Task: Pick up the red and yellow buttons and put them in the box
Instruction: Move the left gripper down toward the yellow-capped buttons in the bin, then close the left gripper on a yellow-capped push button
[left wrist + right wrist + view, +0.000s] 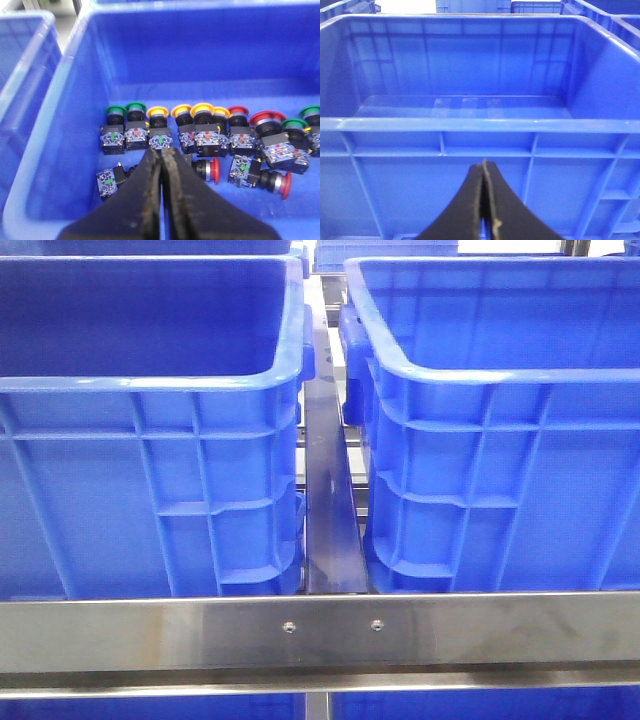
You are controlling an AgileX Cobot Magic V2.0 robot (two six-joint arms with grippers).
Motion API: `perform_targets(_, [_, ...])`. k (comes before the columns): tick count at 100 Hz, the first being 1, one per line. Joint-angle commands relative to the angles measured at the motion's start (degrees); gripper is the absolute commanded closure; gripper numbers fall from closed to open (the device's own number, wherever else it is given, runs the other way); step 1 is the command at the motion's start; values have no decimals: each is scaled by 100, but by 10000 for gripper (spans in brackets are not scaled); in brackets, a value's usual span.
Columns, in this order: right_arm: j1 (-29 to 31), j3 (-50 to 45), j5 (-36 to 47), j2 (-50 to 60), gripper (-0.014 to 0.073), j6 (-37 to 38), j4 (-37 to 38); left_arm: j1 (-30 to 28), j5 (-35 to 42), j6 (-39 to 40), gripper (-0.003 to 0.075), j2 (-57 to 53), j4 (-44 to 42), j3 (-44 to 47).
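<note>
Front view gives me only two blue crates, left crate and right crate, behind a steel rail; their floors are hidden, and I see no arms or buttons here. On the left wrist view my left gripper is clenched on nothing, tips over a row of switches inside a blue bin: yellow buttons, red buttons, green ones, two more red lying tipped in front, rightmost cut off. Right wrist view: right gripper pinched together, empty, outside the wall of a bare blue box.
</note>
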State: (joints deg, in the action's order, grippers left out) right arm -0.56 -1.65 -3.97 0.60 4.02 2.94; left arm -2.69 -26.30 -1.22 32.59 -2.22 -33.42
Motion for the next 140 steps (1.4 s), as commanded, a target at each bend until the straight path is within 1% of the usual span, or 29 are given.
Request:
perform_targets(1, [-9, 94, 450, 135, 657, -25, 70, 7, 330, 50, 701, 656, 50, -556])
perform_targets(4, [-9, 94, 450, 135, 657, -25, 70, 20, 319, 50, 668, 916, 64, -713])
perform_targets(9, [-9, 94, 450, 135, 657, -25, 70, 20, 290, 50, 585, 1276, 135, -932])
perform_targets(13, [-9, 94, 450, 135, 657, -25, 70, 29, 245, 50, 495, 1567, 255, -1124])
perform_targets(14, [-9, 94, 450, 135, 657, -25, 70, 29, 220, 50, 461, 1611, 274, -1157])
perform_targets(16, [-9, 94, 450, 135, 657, -25, 70, 29, 188, 50, 428, 1744, 332, -1261])
perform_targets(17, [-9, 94, 450, 135, 657, -25, 70, 29, 156, 50, 393, 1792, 350, -1296])
perform_targets(21, [-9, 94, 450, 135, 657, -25, 70, 29, 75, 50, 297, 2086, 435, -1490])
perform_targets(23, [-9, 94, 450, 135, 657, -25, 70, 29, 44, 50, 269, 2227, 469, -1588])
perform_targets(24, [-9, 94, 450, 135, 657, -25, 70, 29, 14, 50, 244, 2274, 470, -1621])
perform_targets(28, [-9, 94, 450, 135, 657, -25, 70, 32, -110, 50, 186, 2549, 483, -1820])
perform_targets(31, [-9, 94, 450, 135, 657, -25, 70, 57, -205, 50, 165, 2734, 483, -1955])
perform_targets(51, [-9, 94, 450, 135, 657, -25, 70, 564, -781, 27, 167, 3990, 483, -2883])
perform_targets(63, [-9, 94, 450, 135, 657, -25, 70, 734, -1338, 27, 167, 4716, 483, -3438])
perform_targets(75, [-9, 94, 450, 135, 657, -25, 70, 767, -1819, 27, 167, 5386, 483, -3962])
perform_targets(87, [-9, 94, 450, 135, 657, -25, 70, 756, -2062, 27, 167, 5959, 472, -4360])
perform_targets(104, [-9, 94, 450, 135, 657, -25, 70, 756, -2302, 27, 168, 6597, 482, -4752])
perform_targets(116, [-9, 94, 450, 135, 657, -25, 70, 756, -2311, 64, 169, 6882, 482, -4850])
perform_targets(128, [-9, 94, 450, 135, 657, -25, 70, 756, -2311, 64, 200, 7035, 482, -4874])
perform_targets(135, [-9, 94, 450, 135, 657, -25, 70, 756, -2300, 64, 244, 7060, 482, -4874])
perform_targets(140, [-9, 94, 450, 135, 657, -25, 70, 756, -2289, 64, 288, 7060, 482, -4874])
